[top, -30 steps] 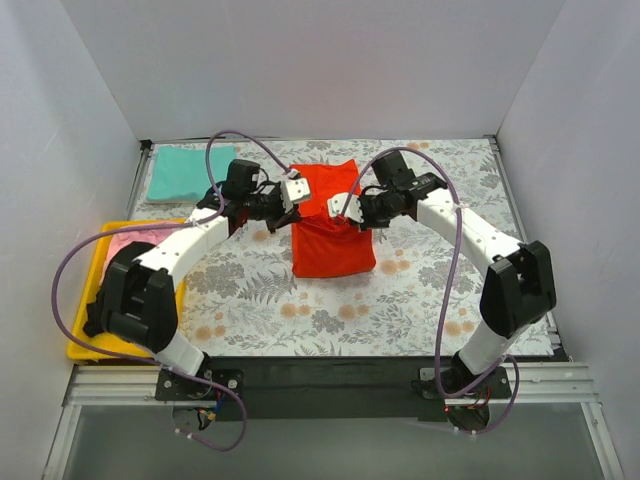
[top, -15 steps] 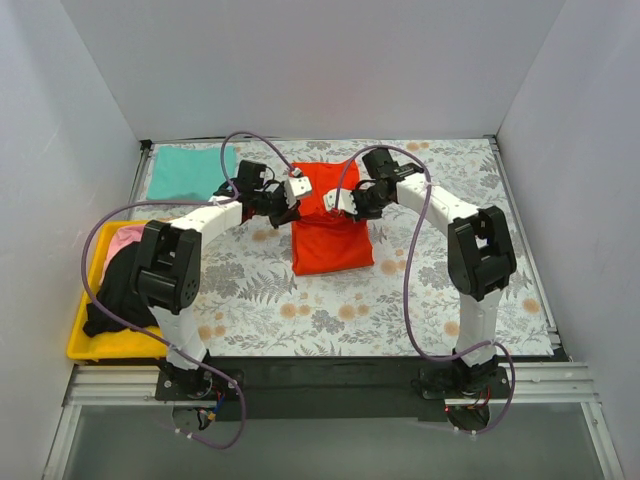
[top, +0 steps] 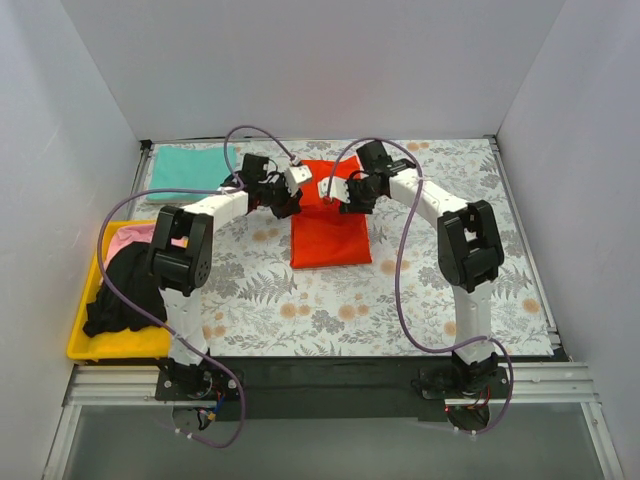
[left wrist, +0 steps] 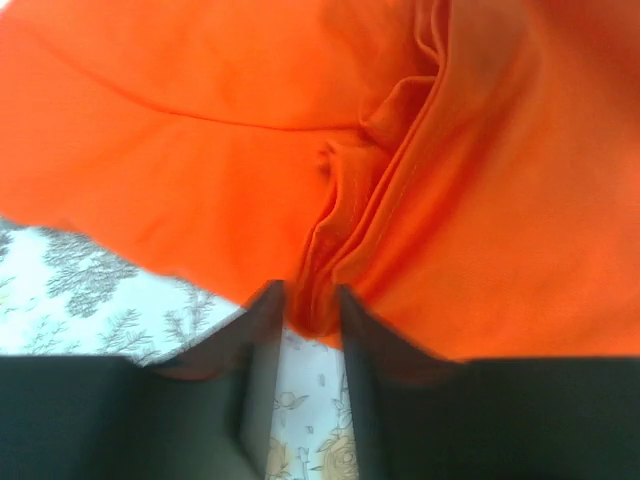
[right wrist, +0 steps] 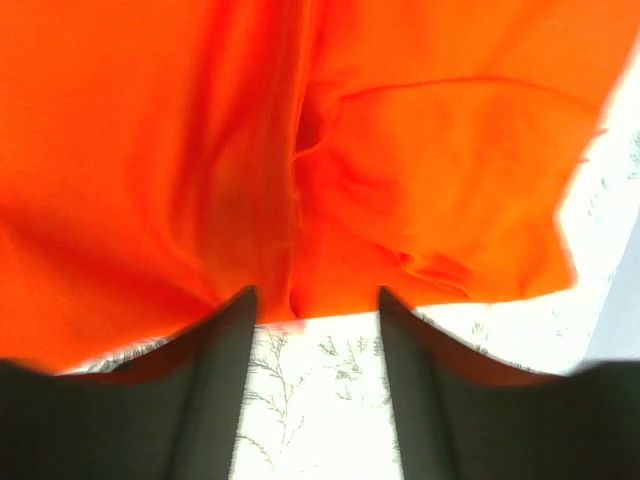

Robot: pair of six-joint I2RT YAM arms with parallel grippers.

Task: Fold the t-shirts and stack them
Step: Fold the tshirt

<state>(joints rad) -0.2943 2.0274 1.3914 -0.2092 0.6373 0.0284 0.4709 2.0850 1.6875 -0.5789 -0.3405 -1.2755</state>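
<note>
The orange-red t-shirt (top: pixel 330 235) lies folded in a rectangle on the middle of the table. At its middle, my left gripper (top: pixel 296 186) and right gripper (top: pixel 331 190) hang close together over it. In the left wrist view the left gripper (left wrist: pixel 308 295) has its jaws a little apart, with a ridge of the orange-red t-shirt (left wrist: pixel 200 150) between the tips. The right gripper (right wrist: pixel 315 295) stands half open at the edge of the orange-red t-shirt (right wrist: pixel 450 180), holding nothing. A teal t-shirt (top: pixel 185 168) lies folded at the far left. Black (top: pixel 125 290) and pink (top: pixel 128 240) t-shirts lie in the tray.
A yellow tray (top: pixel 90 346) sits at the near left edge. A grey floral cloth (top: pixel 400 290) covers the table. White walls close in the back and both sides. Purple cables loop above both arms.
Both grippers moved toward the far end of the orange-red shirt and opened, letting go of the cloth. The shirt now lies flatter and shorter.
</note>
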